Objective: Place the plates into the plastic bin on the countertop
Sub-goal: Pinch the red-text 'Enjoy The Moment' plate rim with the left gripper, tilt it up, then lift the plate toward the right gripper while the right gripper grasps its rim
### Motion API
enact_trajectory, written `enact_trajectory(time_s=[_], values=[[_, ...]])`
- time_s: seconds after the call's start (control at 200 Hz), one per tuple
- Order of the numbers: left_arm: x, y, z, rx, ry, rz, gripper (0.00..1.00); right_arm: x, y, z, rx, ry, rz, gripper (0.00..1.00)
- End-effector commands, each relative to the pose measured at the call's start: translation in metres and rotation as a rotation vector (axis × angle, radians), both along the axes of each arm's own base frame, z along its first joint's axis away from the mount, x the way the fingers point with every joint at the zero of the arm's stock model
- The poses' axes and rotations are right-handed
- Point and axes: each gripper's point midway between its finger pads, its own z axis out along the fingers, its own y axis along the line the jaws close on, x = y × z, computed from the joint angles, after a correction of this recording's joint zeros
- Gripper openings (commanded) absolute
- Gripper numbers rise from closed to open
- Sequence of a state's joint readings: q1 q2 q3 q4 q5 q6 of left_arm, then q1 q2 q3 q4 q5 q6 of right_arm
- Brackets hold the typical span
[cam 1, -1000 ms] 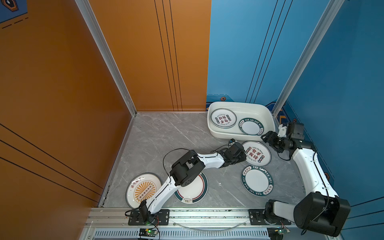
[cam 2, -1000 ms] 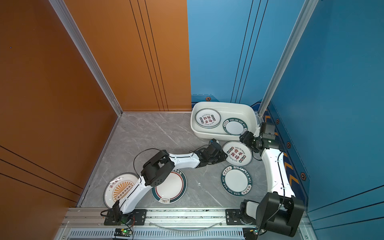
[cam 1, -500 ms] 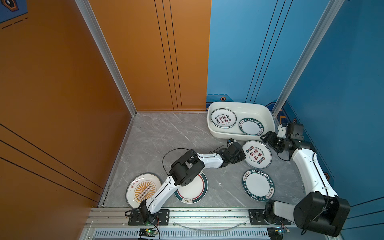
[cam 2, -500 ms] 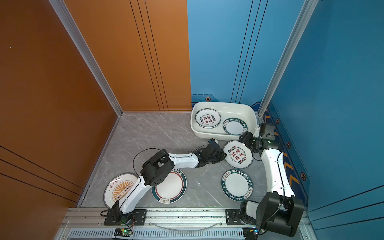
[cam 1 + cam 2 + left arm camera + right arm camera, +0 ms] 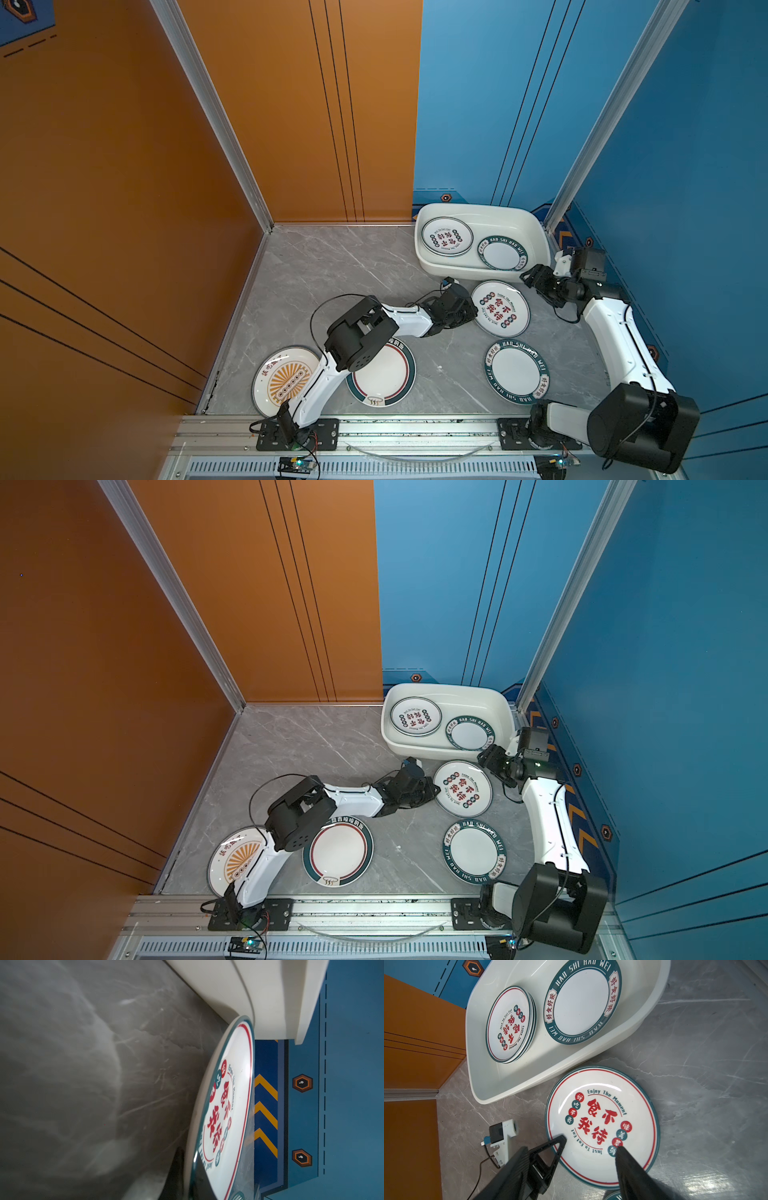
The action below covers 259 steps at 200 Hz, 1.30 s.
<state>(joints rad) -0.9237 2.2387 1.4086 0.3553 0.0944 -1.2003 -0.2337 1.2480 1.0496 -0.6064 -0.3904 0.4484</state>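
My left gripper [image 5: 473, 311] [image 5: 188, 1174] is shut on the left rim of a white plate with red characters [image 5: 503, 309] [image 5: 602, 1124]. One finger lies on top and one beneath. The gripped side looks tilted up off the countertop [image 5: 332, 270]. The plate's far edge is close to the plastic bin [image 5: 478, 206]. In the bin are a stack of red-character plates [image 5: 446, 242] and a green-lettered plate [image 5: 501, 253]. My right gripper [image 5: 536, 286] [image 5: 574, 1148] hangs open above the held plate's far-right side, holding nothing.
Three more plates lie on the countertop. A sunburst plate [image 5: 282, 380] is partly under the left arm, a large green-and-red-ringed plate [image 5: 382, 374] is beside it, and a green-lettered plate [image 5: 516, 371] is at front right. Walls close in the left, back and right, and a metal rail [image 5: 415, 428] runs along the front.
My left gripper has shut on the red-character plate's rim and the plate has shifted slightly left. The green-lettered plate in front of it now lies a little nearer the front. The right arm is still.
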Motion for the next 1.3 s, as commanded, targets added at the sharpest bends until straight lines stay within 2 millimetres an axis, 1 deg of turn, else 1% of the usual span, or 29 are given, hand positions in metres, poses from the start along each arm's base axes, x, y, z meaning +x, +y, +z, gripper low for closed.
enact_trajectory(time_s=[0.0, 0.035, 0.07, 0.16, 0.23, 0.245, 0.255, 0.315, 0.451, 0.576, 0.741, 0.766, 0.846, 0.966, 0.996, 1.111, 1.291], values=[[0.007, 0.036, 0.003, 0.061, -0.033, 0.028, 0.00, -0.002, 0.007, 0.006, 0.004, -0.030, 0.021, 0.68], [0.006, 0.046, 0.004, 0.064, -0.033, 0.035, 0.00, -0.001, 0.009, 0.006, 0.007, -0.032, 0.029, 0.68], [0.007, 0.053, 0.010, 0.054, -0.043, 0.045, 0.00, -0.001, 0.011, 0.006, 0.013, -0.034, 0.036, 0.68], [0.002, 0.081, 0.012, 0.064, -0.039, 0.062, 0.00, 0.001, 0.020, 0.006, 0.039, -0.050, 0.067, 0.69], [-0.002, 0.102, 0.017, 0.058, -0.036, 0.072, 0.00, 0.005, 0.032, 0.008, 0.091, -0.076, 0.111, 0.69], [-0.001, 0.104, 0.022, 0.049, -0.041, 0.071, 0.00, 0.006, 0.035, 0.008, 0.104, -0.082, 0.122, 0.70], [-0.005, 0.110, 0.016, 0.061, -0.029, 0.071, 0.00, 0.007, 0.037, 0.009, 0.113, -0.088, 0.129, 0.70], [-0.010, 0.127, 0.021, 0.053, -0.023, 0.068, 0.00, 0.011, 0.049, 0.008, 0.166, -0.103, 0.171, 0.71], [-0.016, 0.165, 0.046, 0.013, -0.035, 0.072, 0.00, 0.017, 0.075, 0.005, 0.248, -0.114, 0.259, 0.73], [-0.023, 0.196, 0.075, -0.015, -0.048, 0.057, 0.00, 0.019, 0.101, 0.000, 0.293, -0.112, 0.350, 0.73], [-0.031, 0.231, 0.113, -0.015, -0.077, 0.028, 0.00, 0.020, 0.139, -0.005, 0.355, -0.116, 0.478, 0.73], [-0.031, 0.235, 0.118, -0.023, -0.081, 0.020, 0.00, 0.019, 0.144, -0.006, 0.365, -0.114, 0.496, 0.73], [-0.032, 0.247, 0.131, -0.046, -0.084, 0.006, 0.00, 0.022, 0.161, -0.002, 0.399, -0.143, 0.548, 0.74], [-0.034, 0.257, 0.140, -0.059, -0.082, -0.021, 0.00, 0.025, 0.180, 0.004, 0.425, -0.177, 0.594, 0.74], [-0.035, 0.258, 0.142, -0.062, -0.081, -0.029, 0.00, 0.025, 0.185, 0.007, 0.427, -0.185, 0.610, 0.74], [-0.036, 0.259, 0.150, -0.082, -0.089, -0.047, 0.00, 0.024, 0.201, 0.009, 0.439, -0.185, 0.667, 0.74], [-0.037, 0.256, 0.159, -0.112, -0.096, -0.079, 0.00, 0.020, 0.217, -0.003, 0.460, -0.133, 0.721, 0.72]])
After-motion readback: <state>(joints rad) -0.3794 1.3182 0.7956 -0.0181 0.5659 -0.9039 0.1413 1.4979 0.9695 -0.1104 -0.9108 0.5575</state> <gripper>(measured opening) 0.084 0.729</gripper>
